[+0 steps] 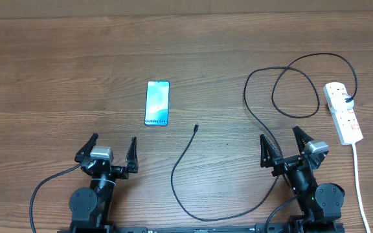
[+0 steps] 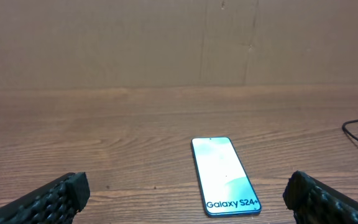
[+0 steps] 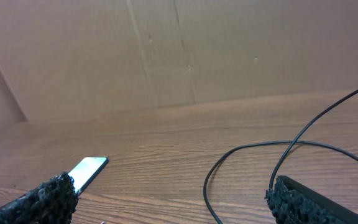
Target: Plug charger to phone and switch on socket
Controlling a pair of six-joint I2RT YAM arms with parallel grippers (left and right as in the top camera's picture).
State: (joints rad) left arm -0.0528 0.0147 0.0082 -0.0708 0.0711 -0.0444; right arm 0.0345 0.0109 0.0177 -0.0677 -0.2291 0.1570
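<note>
The phone (image 1: pixel 157 103) lies flat on the wooden table with its light blue screen up; it also shows ahead of my left gripper (image 2: pixel 182 193) as the phone (image 2: pixel 224 175), and at the left edge of the right wrist view as the phone (image 3: pixel 89 169). The charger (image 1: pixel 193 165) is a thin black cable whose plug tip lies just right of the phone; it loops back to the socket (image 1: pixel 342 111), a white power strip at the far right. My left gripper (image 1: pixel 113 144) stands open near the front edge. My right gripper (image 1: pixel 280 138) is open too, with the charger (image 3: pixel 253 149) on the table between its fingers.
The socket's white cord (image 1: pixel 360 188) runs down the right side towards the front edge. A brown cardboard wall (image 2: pixel 166 43) closes off the back of the table. The robots' own black cables (image 1: pixel 44 188) trail beside the arm bases.
</note>
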